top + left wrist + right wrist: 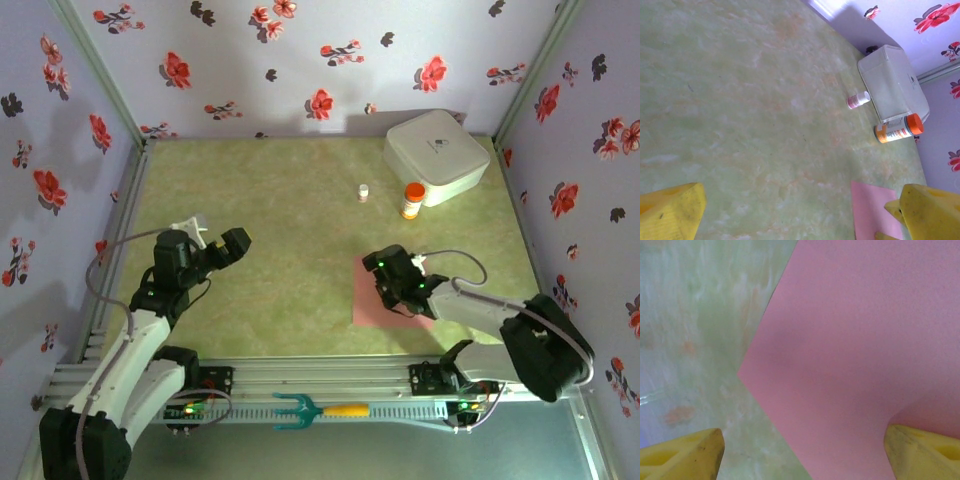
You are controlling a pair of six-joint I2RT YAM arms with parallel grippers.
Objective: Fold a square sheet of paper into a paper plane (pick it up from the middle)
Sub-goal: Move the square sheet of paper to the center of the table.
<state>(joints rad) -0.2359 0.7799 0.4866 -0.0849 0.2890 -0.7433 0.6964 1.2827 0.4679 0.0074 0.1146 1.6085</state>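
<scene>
The square sheet of paper (pixel 368 305) lies flat on the green table, salmon-pink, in front of the right arm. My right gripper (pixel 392 290) hangs low over it, hiding much of it from above. In the right wrist view the paper (pixel 855 340) shows one corner pointing left. The right gripper (pixel 802 452) is open, one finger (pixel 685 455) over bare table and the other (pixel 925 450) at the paper's surface. My left gripper (pixel 215 240) is raised at the left, open and holding nothing (pixel 800 220). A corner of the paper (pixel 872 210) shows in the left wrist view.
A white rounded box (pixel 437 155) stands at the back right, with an orange-capped bottle (pixel 412 200) and a small vial (pixel 363 193) beside it. A teal fork with a yellow handle (pixel 320 409) lies on the front rail. Floral walls enclose three sides.
</scene>
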